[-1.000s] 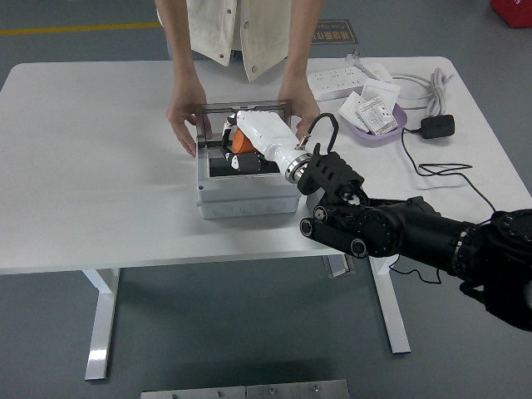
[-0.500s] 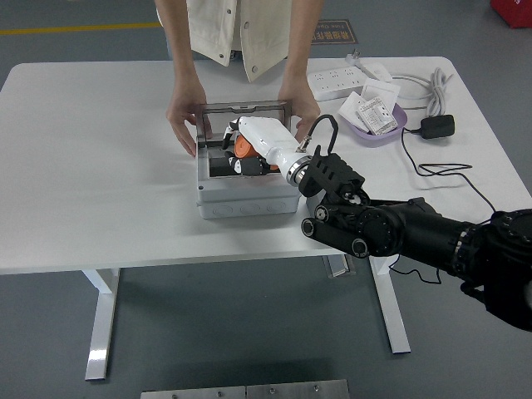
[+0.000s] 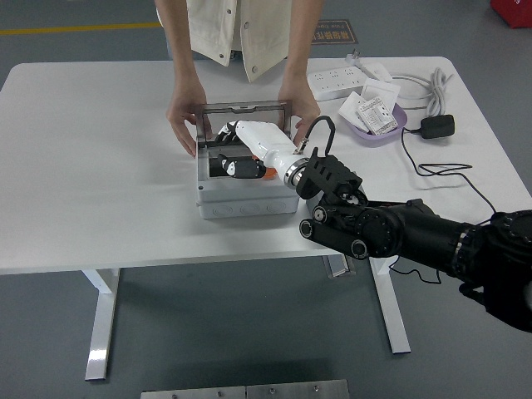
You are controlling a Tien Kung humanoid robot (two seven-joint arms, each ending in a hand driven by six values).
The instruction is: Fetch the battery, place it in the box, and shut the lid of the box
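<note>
My white right hand with a metal collar and a black cable loop lies slanted over the open grey box, its far end dipping inside. My right hand is open inside the box. My black fingers and the orange battery show inside the box. The box's lid stands open at the back. A person at the far side steadies the box with one hand on its left and the other hand on its right. My left arm is out of view.
A white power strip and a coiled white cable lie at the back right. A purple bowl holds paper packets. A black adapter and its black cord lie right of my arm.
My right hand has opened and moved lower and to the left, so its far end has sunk into the box and hides more of the orange battery. The person's hands stay put.
</note>
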